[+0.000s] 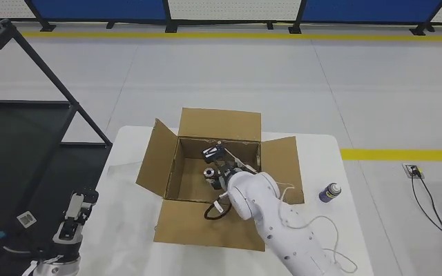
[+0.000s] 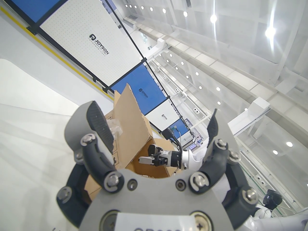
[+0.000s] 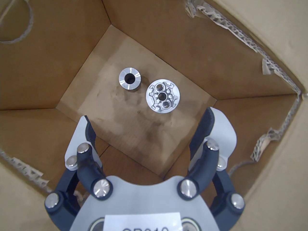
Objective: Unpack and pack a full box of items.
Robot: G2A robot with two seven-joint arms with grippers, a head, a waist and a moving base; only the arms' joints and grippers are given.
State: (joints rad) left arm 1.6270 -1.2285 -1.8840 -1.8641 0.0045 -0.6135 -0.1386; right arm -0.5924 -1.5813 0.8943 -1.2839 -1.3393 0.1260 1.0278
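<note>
**Right pincer open inside the carton, above two metal parts**

On the white table (image 1: pixel 124 228), one brown cardboard box (image 1: pixel 219 125), four flaps folded outward. Around it: one small dark spray can (image 1: pixel 330 192), upright on the table, well apart from the box on the right arm's side. To the left of the table, one black framed stand (image 1: pixel 27 159). Over the near flap, one loop of black cable (image 1: pixel 214 210) hanging from the white right arm.

Down inside the box, the right gripper (image 3: pixel 147 117), hemmed by cardboard walls on every side. Spread wide, nothing held, clear of the floor and of both parts. Along the box rims, torn liner and ragged corrugated strips curling inward, none between the fingers and the parts.

On the scuffed box floor, near its middle, two bright metal parts:
- One short ring (image 3: pixel 130 79) with a bevelled face and a dark bore.
- One flat round flange (image 3: pixel 163 96) with a raised toothed hub and three holes in a row.

Just beside each other, a narrow gap between them.

Off the table's left edge, well apart from the box, the left gripper (image 2: pixel 154 111). Likewise wide open and empty, with dark ribbed pads (image 2: pixel 101 123) on grey fingers.
</note>
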